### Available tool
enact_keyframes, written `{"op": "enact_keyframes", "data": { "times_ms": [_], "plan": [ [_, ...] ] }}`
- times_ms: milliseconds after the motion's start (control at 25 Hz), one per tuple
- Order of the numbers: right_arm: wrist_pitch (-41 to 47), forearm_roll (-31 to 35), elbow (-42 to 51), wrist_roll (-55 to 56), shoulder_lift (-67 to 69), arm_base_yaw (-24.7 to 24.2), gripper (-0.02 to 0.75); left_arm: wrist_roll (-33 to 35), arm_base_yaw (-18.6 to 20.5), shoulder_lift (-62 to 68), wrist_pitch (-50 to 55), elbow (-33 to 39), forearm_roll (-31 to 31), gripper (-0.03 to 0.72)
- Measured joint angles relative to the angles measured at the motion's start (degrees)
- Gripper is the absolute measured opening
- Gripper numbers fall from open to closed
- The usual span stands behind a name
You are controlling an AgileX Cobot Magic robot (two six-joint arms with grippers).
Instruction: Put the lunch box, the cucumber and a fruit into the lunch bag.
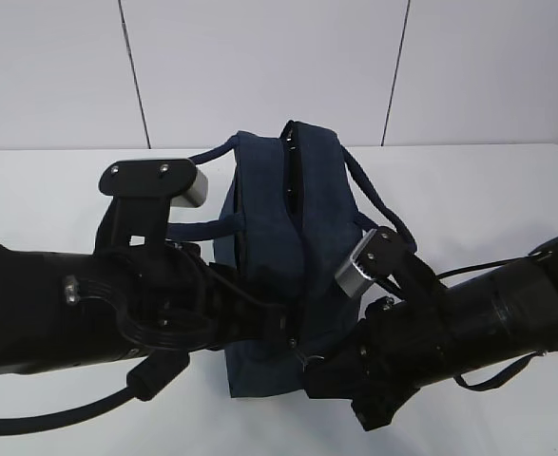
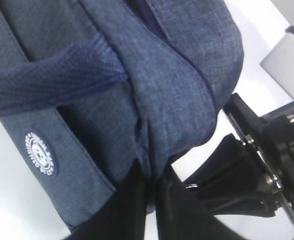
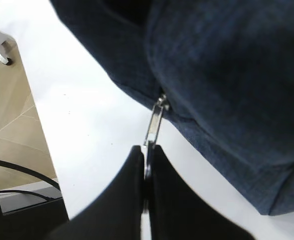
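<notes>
Boxy dark navy fabric lunch bag (image 1: 288, 247) mid-table, zipper gaping on top. Left gripper (image 2: 152, 200) clenched on bag's near fabric; right gripper (image 3: 145, 170) clamped on silver zipper pull (image 3: 154, 125).

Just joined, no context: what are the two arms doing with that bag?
Both arms are working on the lunch bag on the white table. The left gripper is shut on a fold of the bag's fabric near its end. The right gripper is shut on the silver zipper pull. The top looks partly open in the exterior view. No lunch box, cucumber or fruit is in view.
</notes>
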Motion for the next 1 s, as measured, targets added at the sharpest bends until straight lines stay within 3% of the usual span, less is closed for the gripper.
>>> {"op": "enact_keyframes", "data": {
  "times_ms": [1000],
  "plan": [
    [-1.8, -0.8, 0.0, 0.0, 0.0, 0.0, -0.013, 0.0, 0.0, 0.0, 0.0, 0.0, 0.0, 0.002]
  ]
}}
